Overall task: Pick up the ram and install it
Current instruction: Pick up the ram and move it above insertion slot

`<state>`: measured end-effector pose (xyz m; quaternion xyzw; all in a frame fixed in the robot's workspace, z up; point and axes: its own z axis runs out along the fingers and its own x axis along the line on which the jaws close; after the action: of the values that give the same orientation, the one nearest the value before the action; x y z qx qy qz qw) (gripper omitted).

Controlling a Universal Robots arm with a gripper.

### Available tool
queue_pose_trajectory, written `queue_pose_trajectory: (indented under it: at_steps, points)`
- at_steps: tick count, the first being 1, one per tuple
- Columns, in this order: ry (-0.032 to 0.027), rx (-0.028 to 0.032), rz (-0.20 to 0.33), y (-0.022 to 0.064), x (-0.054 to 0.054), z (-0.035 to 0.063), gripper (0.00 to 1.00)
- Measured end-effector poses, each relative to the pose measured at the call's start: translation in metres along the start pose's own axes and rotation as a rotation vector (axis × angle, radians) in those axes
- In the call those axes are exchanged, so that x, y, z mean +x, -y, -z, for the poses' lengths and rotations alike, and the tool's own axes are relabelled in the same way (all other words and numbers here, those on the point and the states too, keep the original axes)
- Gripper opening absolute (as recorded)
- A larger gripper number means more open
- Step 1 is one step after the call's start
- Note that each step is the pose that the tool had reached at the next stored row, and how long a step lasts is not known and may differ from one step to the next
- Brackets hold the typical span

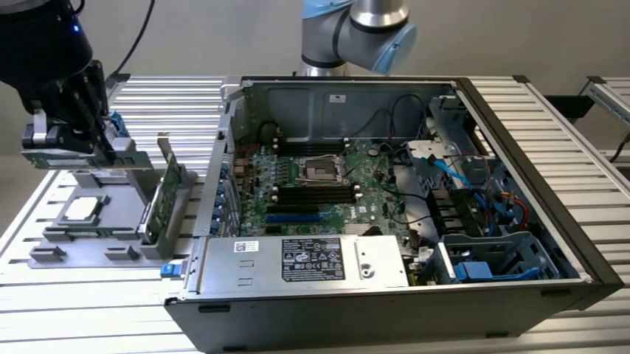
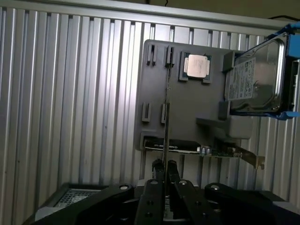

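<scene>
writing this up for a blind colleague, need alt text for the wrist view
The pincer grips the ram, seen edge-on as a thin line, over a grey tray holding a processor chip, a hard drive with blue rails and an expansion card, on a ribbed metal table.

A plain grey wall (image 1: 197, 37) backs a ribbed aluminium table (image 1: 88, 317), slats gleaming, with another slatted table (image 1: 608, 92) at the exterior view's right.

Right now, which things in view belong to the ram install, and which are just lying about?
Job in hand: ram, clamped in the jaws; open computer case; memory slots.
Lying about: processor; hard drive; expansion card; gray tray.
</scene>
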<state>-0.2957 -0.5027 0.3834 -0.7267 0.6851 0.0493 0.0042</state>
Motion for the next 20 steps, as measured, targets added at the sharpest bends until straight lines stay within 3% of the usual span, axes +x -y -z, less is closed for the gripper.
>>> queue_pose_trajectory:
  at_steps: [14,20]
  points:
    - [0.0081,0.0005,0.002,0.0553,0.001,0.0091,0.14]
    - [0.0100,0.0006,0.002,0.0737,-0.004,0.0103,0.14]
